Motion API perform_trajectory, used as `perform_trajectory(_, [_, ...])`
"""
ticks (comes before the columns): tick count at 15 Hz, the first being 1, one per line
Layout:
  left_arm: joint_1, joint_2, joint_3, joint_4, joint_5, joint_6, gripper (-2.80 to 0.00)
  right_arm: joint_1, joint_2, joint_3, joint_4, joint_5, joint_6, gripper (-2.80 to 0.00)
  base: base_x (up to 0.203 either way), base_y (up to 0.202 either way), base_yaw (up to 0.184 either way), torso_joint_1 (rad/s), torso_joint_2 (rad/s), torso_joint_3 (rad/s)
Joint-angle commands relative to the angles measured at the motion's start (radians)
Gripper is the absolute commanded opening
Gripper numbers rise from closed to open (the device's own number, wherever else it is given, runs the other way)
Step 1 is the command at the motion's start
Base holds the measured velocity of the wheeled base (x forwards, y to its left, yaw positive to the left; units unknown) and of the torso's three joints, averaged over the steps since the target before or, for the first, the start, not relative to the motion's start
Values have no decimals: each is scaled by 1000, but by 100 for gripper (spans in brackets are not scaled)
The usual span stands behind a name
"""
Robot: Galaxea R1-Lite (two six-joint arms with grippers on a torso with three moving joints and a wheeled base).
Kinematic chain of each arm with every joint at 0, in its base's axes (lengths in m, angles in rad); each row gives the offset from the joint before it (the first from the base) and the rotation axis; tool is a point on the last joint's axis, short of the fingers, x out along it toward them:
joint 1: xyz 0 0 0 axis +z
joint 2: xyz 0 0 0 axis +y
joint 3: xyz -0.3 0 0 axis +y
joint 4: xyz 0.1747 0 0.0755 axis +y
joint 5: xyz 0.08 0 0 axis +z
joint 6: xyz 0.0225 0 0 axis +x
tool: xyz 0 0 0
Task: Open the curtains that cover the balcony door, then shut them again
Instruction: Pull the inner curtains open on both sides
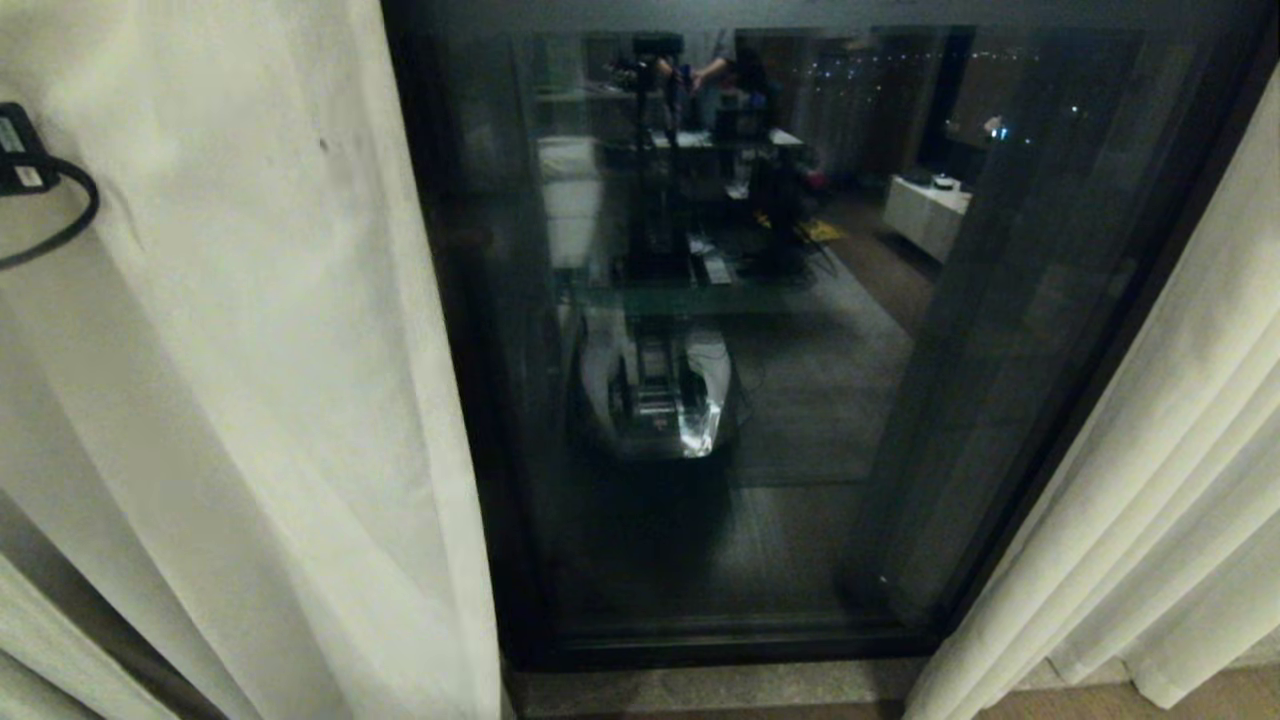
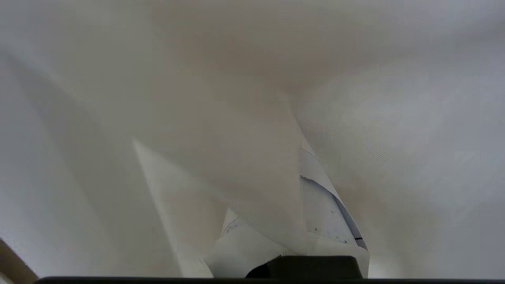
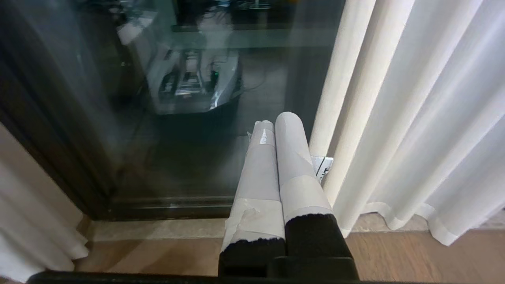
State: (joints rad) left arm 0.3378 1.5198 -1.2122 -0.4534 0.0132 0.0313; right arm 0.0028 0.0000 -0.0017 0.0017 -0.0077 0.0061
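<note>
Nearest: right gripper [image 3: 276, 120] parked low by the wood floor [image 3: 394, 256], taped fingers [image 3: 256, 177] pressed together w/ nothing between them, pointing at the glass just beside the right curtain panel's inner edge. A small white tag [image 3: 324, 167] shows behind the fingers at that edge.

Left gripper [image 2: 284, 236] is buried in the curtains [image 2: 197, 118]; cloth drapes over the taped fingers and fills the left wrist view, jaws clenched, but can't tell if fabric is actually pinched. In the head view only a black cable loop [image 1: 60, 215] of the left arm shows at the far left, against the left panel.

Farther: curtains [image 1: 250, 350] stand parted, one panel left, one right [image 1: 1180, 450], pleats reaching the floor. Between them the balcony door [image 1: 700, 400] is uncovered, dark frame, dark glass. Glass reflects the robot base and the room behind.
</note>
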Motion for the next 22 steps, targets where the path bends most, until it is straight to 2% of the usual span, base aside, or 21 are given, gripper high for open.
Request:
perform_trajectory(1, [39, 41, -34, -4, 5, -2, -280, 2, 2, 0, 0, 0, 0, -280, 0, 0, 0, 0, 0, 0])
perform_trajectory(5, [120, 88, -76, -5, 13, -7, -280, 0, 2, 0, 0, 0, 0, -280, 0, 0, 0, 0, 0, 0])
perform_trajectory(7, [166, 122, -113, -3, 46, -9, -280, 0, 2, 0, 0, 0, 0, -280, 0, 0, 0, 0, 0, 0])
perform_trajectory(12, [276, 204, -166, -1, 70, -62, -280, 0, 2, 0, 0, 0, 0, -280, 0, 0, 0, 0, 0, 0])
perform_trajectory(16, [323, 268, -216, 1, 71, -83, -280, 1, 2, 0, 0, 0, 0, -280, 0, 0, 0, 0, 0, 0])
perform_trajectory(22, [386, 385, -374, 84, 71, -144, -280, 0, 2, 0, 0, 0, 0, -280, 0, 0, 0, 0, 0, 0])
